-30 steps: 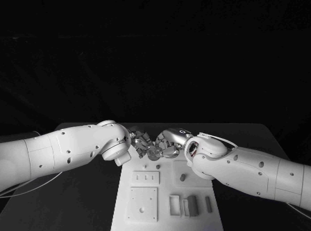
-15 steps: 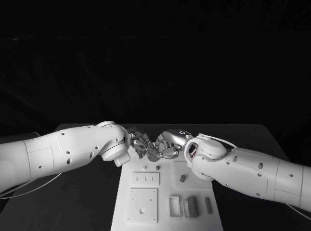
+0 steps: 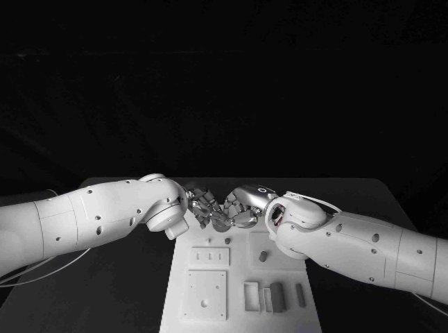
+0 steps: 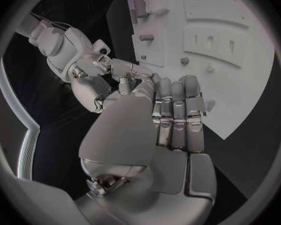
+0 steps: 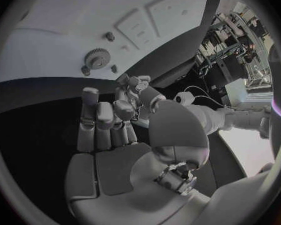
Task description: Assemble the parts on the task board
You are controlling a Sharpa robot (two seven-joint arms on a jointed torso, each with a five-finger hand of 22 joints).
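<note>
Looking down from the head, left hand (image 3: 202, 201) and right hand (image 3: 242, 208) meeting fingertip to fingertip above the far end of the task board (image 3: 234, 291), grip unclear, left wrist, fingers (image 4: 178, 110) side by side, extended, right wrist, fingers (image 5: 103, 120) half-curled, gear (image 5: 97, 59) on the board.

head camera looking down, wrist cameras close behind fingers, seemingly sharing task board (image 3: 239, 284)

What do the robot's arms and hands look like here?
Both arms are smooth white shells dotted with small dark screw holes; the left arm and right arm each trail a thin pale cable. The left hand and right hand are silver metal with segmented fingers.
</note>
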